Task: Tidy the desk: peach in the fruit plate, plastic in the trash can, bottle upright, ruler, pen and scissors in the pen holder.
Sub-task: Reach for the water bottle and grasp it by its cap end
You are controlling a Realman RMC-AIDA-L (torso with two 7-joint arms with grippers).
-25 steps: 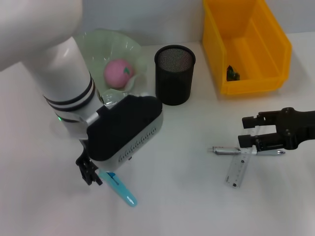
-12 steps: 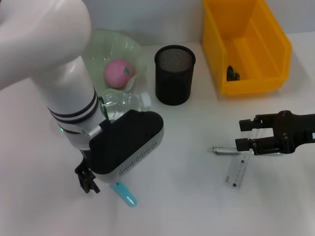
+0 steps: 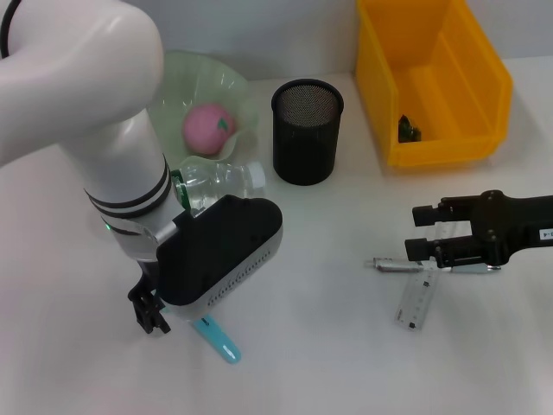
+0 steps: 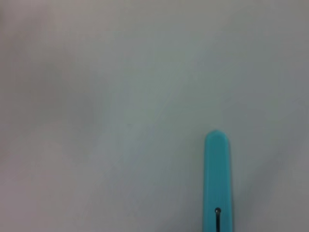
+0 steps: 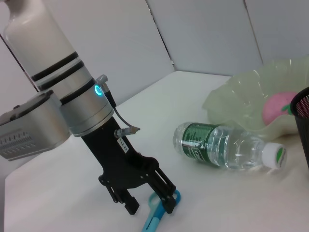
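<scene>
Low in the frame's left, the left gripper, fingers apart around the scissors, may pinch off-centre and flick them away.

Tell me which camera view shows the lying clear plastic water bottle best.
The right wrist view: the clear plastic water bottle lies whole on its side, green label and white cap visible, beside the pale green fruit plate. The head view shows it partly hidden behind the left arm. The left wrist view misses it.
</scene>
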